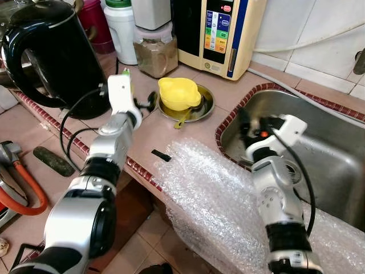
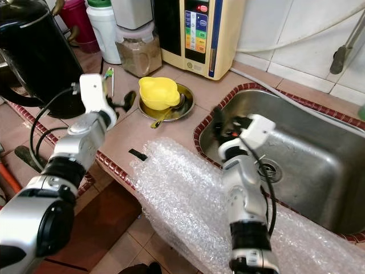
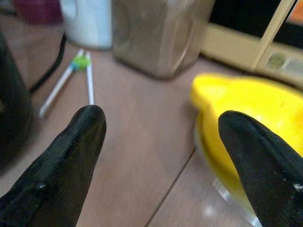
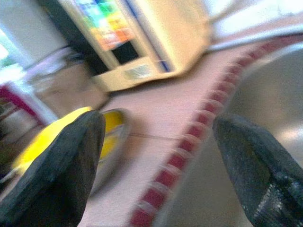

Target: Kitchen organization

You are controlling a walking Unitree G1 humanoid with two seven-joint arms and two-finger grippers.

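Just beside the left gripper [image 1: 147, 103], fingers apart: yellow cup [image 1: 178, 93].

Both head views look steeply down from above at the pink tiled surface [image 1: 188, 128] and steel sink [image 2: 319, 154], sharing nearly the whole scene. Each wrist camera sits low and close, looking between its black fingers [image 3: 61, 161] toward the yellow plastic cup [image 1: 178, 93], which every view shares.
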